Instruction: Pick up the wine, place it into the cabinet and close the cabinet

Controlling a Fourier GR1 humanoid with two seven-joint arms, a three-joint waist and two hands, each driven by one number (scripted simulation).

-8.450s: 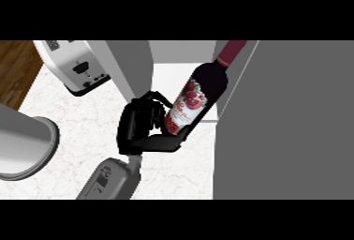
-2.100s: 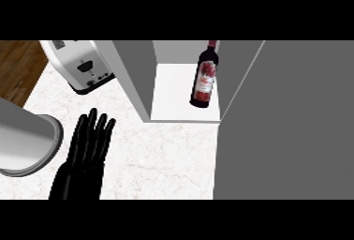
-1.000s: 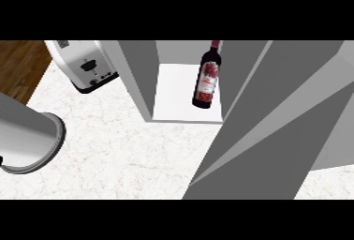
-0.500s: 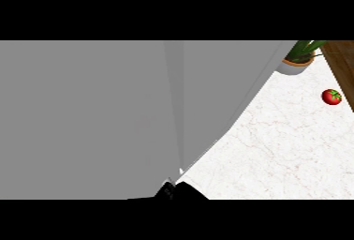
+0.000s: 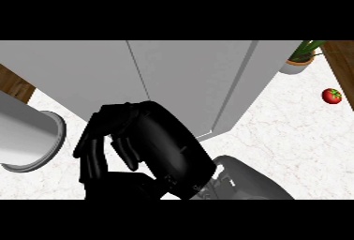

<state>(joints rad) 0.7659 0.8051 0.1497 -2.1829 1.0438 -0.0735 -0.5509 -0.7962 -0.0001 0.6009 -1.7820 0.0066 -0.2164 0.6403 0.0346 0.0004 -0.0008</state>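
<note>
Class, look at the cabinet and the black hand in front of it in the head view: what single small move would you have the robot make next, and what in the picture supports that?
Probably move the hand forward to push the left door shut. The right door appears shut, but the left door still stands open, and no wine shows outside. The hand hangs curled in front of the doors, holding nothing, and the left door is still to be closed.

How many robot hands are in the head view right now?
1. A single black hand shows at lower centre, fingers curled, in front of the grey cabinet. Which hand it is cannot be told; the other shows nowhere.
</note>
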